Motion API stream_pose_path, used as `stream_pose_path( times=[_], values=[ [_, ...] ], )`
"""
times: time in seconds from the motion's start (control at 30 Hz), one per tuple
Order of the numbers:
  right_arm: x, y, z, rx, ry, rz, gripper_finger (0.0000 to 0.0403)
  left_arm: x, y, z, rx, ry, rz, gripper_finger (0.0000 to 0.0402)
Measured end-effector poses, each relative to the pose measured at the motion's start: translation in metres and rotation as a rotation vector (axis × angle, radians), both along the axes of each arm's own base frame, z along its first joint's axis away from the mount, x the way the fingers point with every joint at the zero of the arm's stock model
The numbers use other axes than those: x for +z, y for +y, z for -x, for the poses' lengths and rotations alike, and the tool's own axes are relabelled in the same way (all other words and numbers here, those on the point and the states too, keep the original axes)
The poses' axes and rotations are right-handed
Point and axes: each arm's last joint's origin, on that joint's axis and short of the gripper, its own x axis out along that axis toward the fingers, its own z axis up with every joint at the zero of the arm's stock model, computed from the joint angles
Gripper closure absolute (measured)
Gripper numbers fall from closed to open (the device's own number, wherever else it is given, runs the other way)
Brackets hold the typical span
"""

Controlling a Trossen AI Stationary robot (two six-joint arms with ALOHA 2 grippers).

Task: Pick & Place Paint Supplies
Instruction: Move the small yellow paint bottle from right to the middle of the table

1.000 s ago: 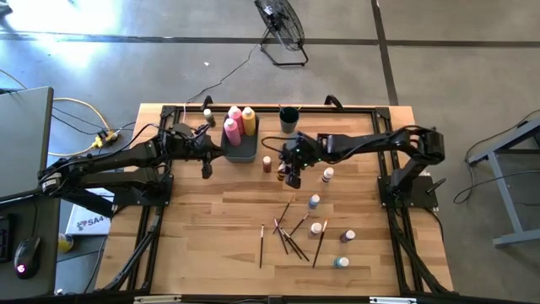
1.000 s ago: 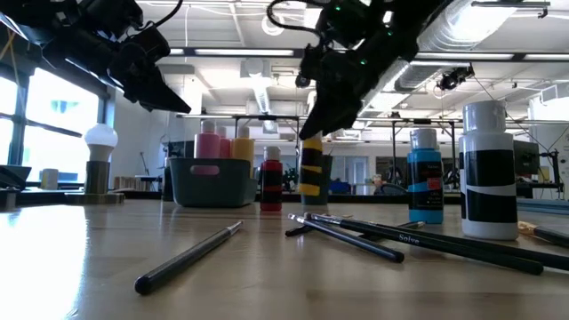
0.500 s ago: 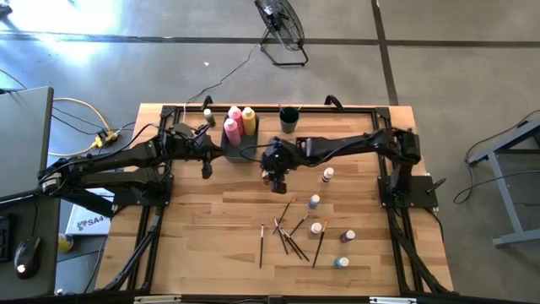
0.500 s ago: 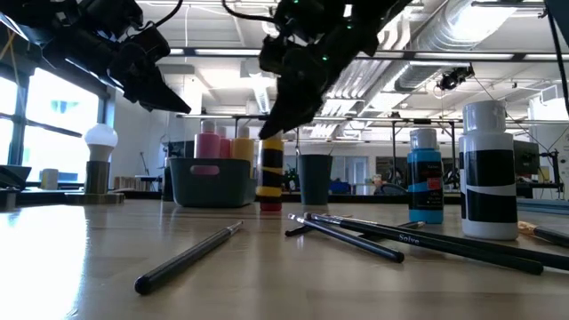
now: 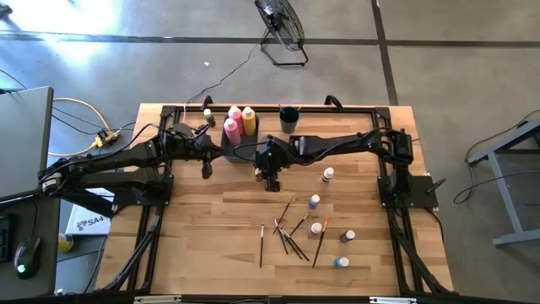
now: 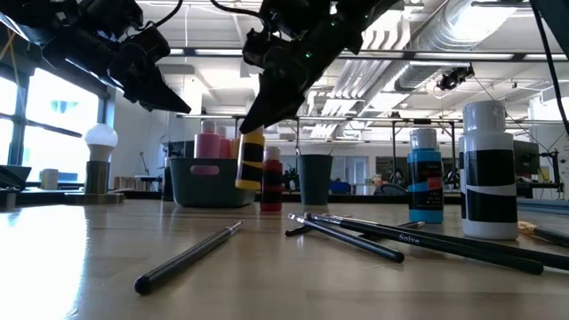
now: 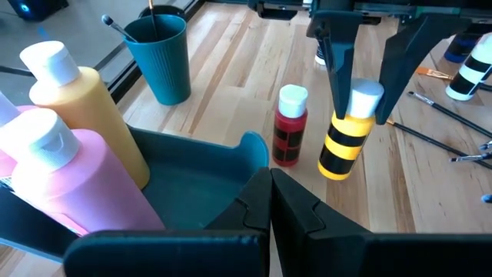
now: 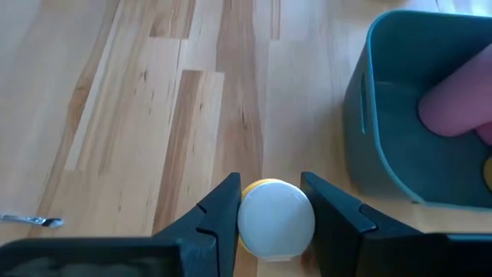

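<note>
High view: right arm stretches across the bench (image 5: 211, 219) toward the dark bin (image 5: 240, 149), its right gripper (image 5: 269, 175) just beside the bin's near corner. Left arm reaches in from the opposite side, left gripper (image 5: 207, 169) beside the bin. Bin holds two pink squeeze bottles (image 5: 231, 130) and a yellow squeeze bottle (image 5: 248, 120); a teal cup (image 5: 288, 119) stands near it. Paintbrushes (image 5: 287, 230) and small bottles (image 5: 315, 201) lie scattered nearer the bench's middle.

Low view: right gripper (image 6: 258, 120) carries a yellow-and-black paint bottle (image 6: 251, 163) clear of the bench, tilted, beside a red bottle (image 6: 271, 179).

Left wrist view: left jaws are pressed together, empty, above the bin's rim (image 7: 254, 146). The right jaws pinch the yellow bottle's white cap.

Right wrist view: white cap (image 8: 276, 219) sits between the two fingers (image 8: 218, 215), touching both; bin wall (image 8: 369, 131) is near.
</note>
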Motion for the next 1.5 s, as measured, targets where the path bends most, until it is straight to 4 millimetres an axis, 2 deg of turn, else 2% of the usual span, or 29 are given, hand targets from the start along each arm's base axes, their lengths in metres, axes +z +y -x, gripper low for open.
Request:
stream_pose_path(
  times=[0.3, 0.9, 1.33, 1.5],
  values=[
    [-0.016, 0.0, -0.004, 0.013, 0.039, -0.013, 0.0283, 0.0, 0.0, 0.0, 0.0, -0.001, 0.0, 0.0402],
    [-0.022, -0.005, -0.003, -0.018, 0.076, -0.007, 0.0285, -0.001, 0.0, 0.0, 0.0, 0.006, 0.004, 0.0402],
    [-0.023, -0.005, -0.003, -0.007, 0.076, 0.002, 0.0262, -0.001, 0.0, 0.0, 0.0, 0.006, 0.004, 0.0402],
    [-0.023, -0.004, -0.003, 0.016, 0.075, 0.02, 0.024, -0.001, 0.0, 0.0, 0.0, 0.006, 0.004, 0.0402]
  ],
)
